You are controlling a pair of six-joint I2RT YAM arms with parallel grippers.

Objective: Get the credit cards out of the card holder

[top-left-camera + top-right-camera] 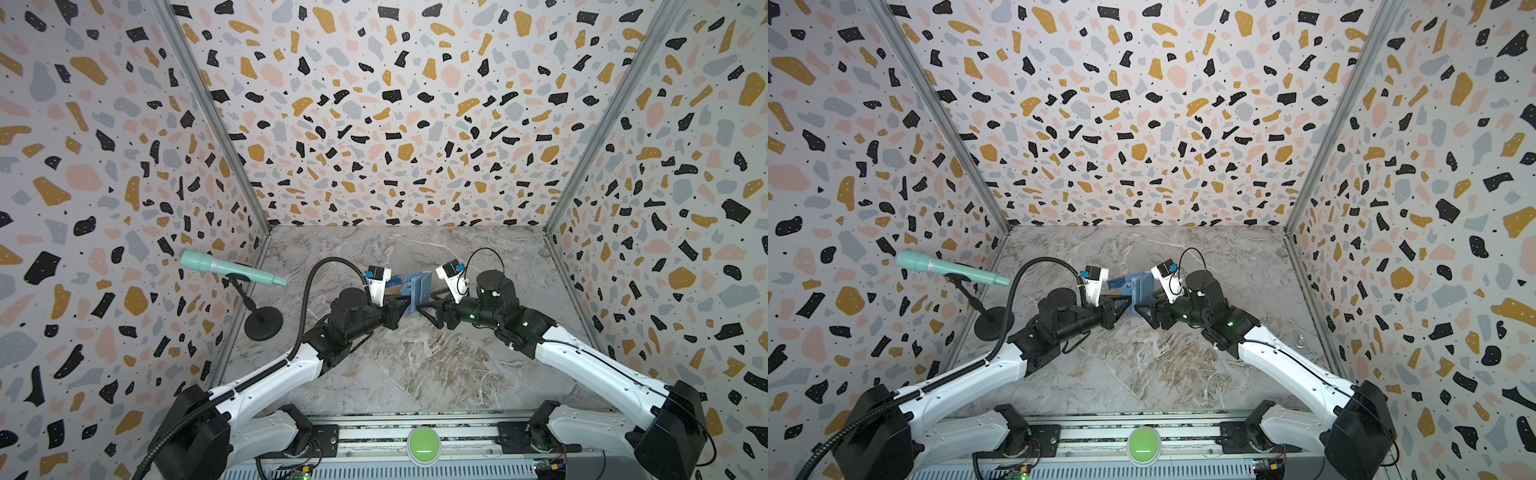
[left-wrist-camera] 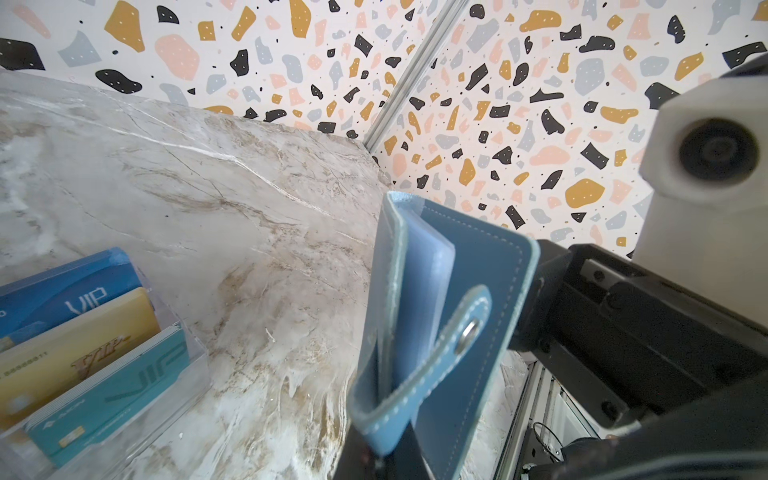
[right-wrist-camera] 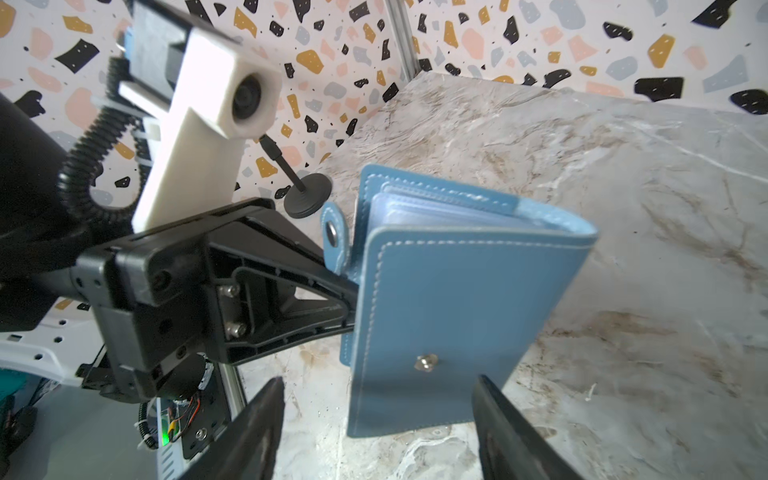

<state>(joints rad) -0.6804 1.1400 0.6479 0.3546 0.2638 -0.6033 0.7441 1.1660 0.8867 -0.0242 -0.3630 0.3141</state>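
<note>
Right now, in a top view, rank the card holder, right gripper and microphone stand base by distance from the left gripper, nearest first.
1. card holder: held by the left gripper, mid-table.
2. right gripper: just right of the holder, fingers open.
3. microphone stand base: far left, by the wall.

A robotics lab test cell: two arms [image 1: 257, 386] mounted on a metal rail [image 1: 415, 419] at the bench's [image 1: 415, 365] near edge, terrazzo-print panels [image 1: 374, 104] in aluminium framing walling three sides, a mic [image 1: 232, 270] on a stand at the left edge
</note>
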